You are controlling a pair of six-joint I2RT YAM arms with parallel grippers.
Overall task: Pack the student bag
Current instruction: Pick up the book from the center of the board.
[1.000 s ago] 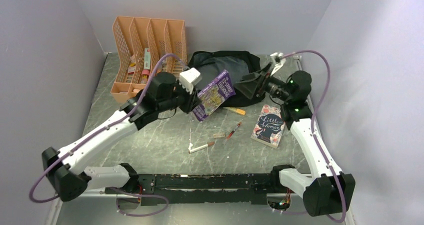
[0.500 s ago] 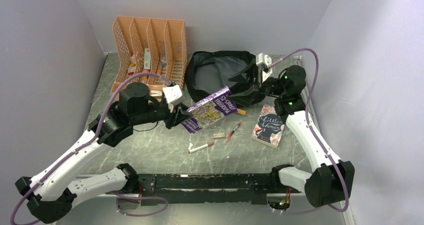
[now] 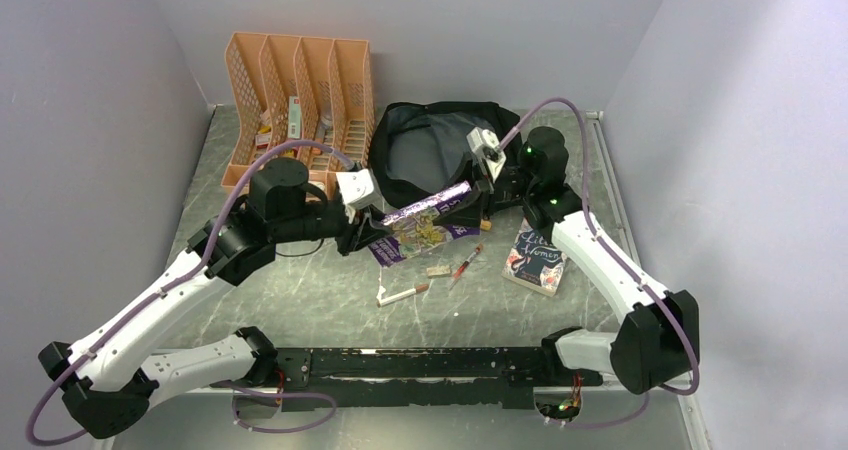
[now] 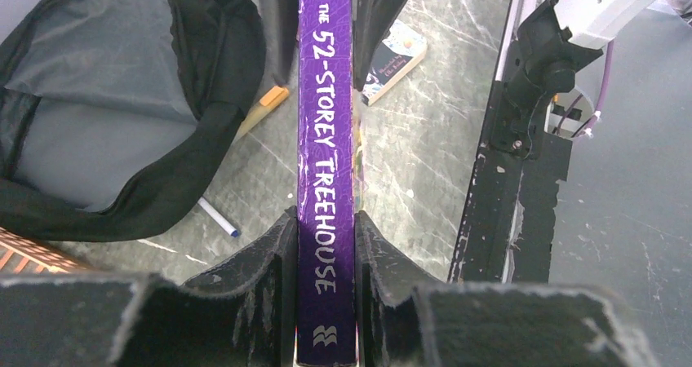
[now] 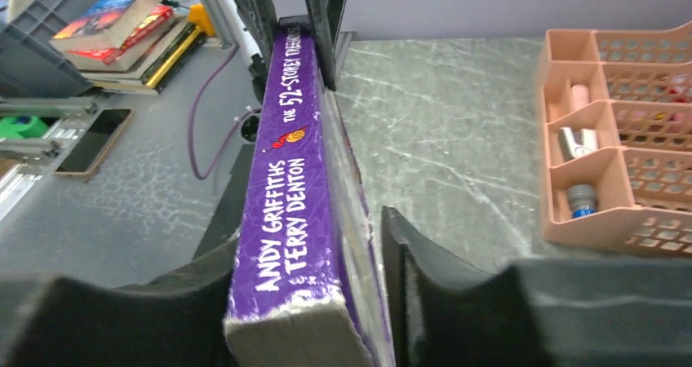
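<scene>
At far left an orange organizer [image 3: 300,90] stands on the table [image 3: 300,280]. The left gripper [image 4: 325,228] is clamped on the near-left end of the purple book [image 3: 428,207], one finger flat on each cover, spine up. The book hangs above the table, running from the left gripper up and right toward the bag [image 3: 382,160]. In the top view the book hangs closed, one cover showing beneath the spine. Under the book lie a white pen [image 3: 404,293] and a red pen [image 3: 466,263]. The bag rests at far centre with its mouth open, and its near rim is just behind the book's far end. The right gripper [image 5: 314,236] straddles that far end. One finger looks to be against a cover, but it cannot be told whether the jaws are pressing on the book. A second book [image 3: 538,255] lies flat at near right, apart from the bag. This appears to be a handover between arms, which carries several hazards. If the left gripper releases before the right grip is firm, the book is likely to pivot or drop onto the pens. If both arms pull while clamped, the spine may twist or one grip may slip. The cover may catch on the soft rim during insertion and fold it inward or push the bag away.
</scene>
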